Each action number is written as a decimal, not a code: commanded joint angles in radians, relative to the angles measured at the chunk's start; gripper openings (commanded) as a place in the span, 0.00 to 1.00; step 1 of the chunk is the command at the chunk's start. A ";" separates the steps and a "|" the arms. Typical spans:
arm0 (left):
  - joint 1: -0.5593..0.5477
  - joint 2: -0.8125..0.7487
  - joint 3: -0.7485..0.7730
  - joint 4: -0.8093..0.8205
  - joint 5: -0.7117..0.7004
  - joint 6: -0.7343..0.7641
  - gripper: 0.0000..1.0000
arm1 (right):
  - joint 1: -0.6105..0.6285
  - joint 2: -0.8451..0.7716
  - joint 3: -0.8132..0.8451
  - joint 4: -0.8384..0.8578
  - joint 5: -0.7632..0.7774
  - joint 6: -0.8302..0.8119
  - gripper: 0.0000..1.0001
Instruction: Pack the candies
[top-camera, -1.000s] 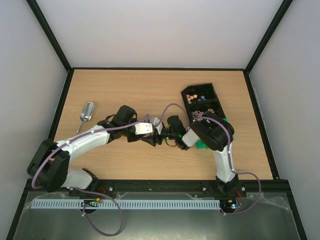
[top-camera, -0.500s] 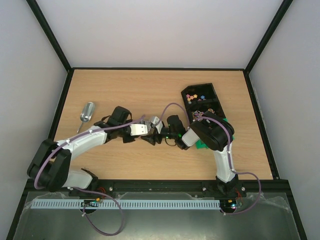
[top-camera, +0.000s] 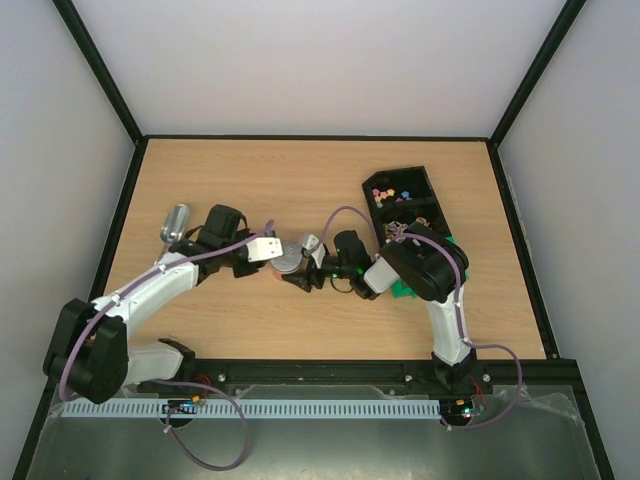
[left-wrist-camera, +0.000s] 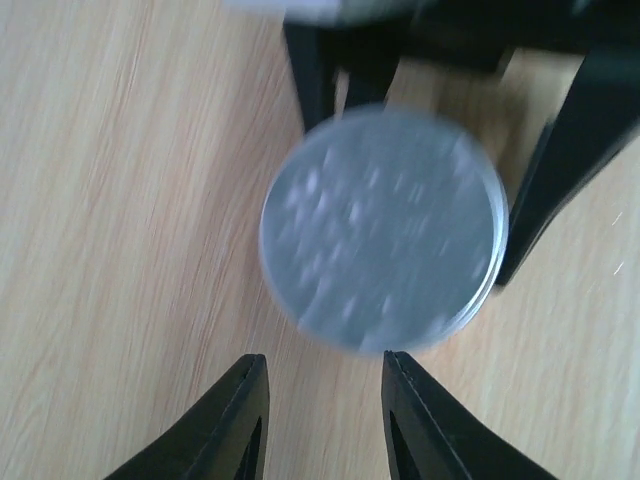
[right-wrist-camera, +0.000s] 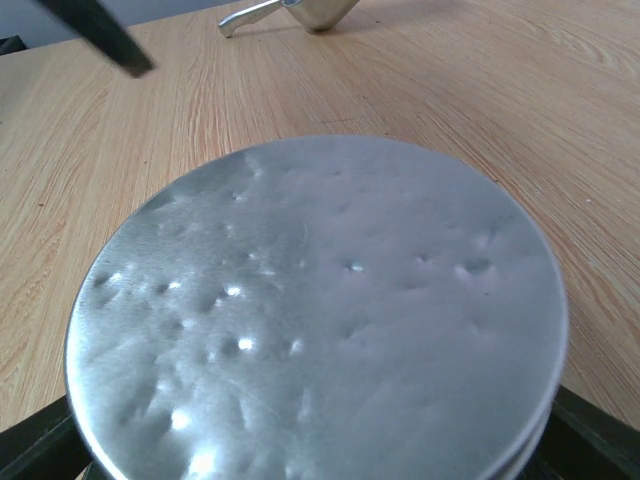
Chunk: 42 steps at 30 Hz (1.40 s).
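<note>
Looking top-down, we see candies in the upper compartment of a black tray, upper right of frame, well apart from both grippers. Right gripper sits at frame centre, fingers clamped on a round tin; its top looks dimpled in the wrist view. Left gripper is just left of the tin, fingers apart, holding nothing. Scoop lies at left, its handle covered by the left arm. Right arm's elbow overlaps the tray's lower end, green item under it.
</note>
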 joint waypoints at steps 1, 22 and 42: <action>-0.104 0.016 0.043 -0.015 0.060 -0.093 0.35 | 0.009 0.032 -0.013 -0.082 -0.029 -0.002 0.21; 0.034 0.115 -0.084 0.117 -0.047 0.043 0.23 | 0.009 0.018 -0.026 -0.081 -0.034 -0.012 0.20; -0.181 0.066 0.006 0.091 0.039 -0.132 0.34 | 0.008 0.031 -0.007 -0.096 -0.035 0.000 0.20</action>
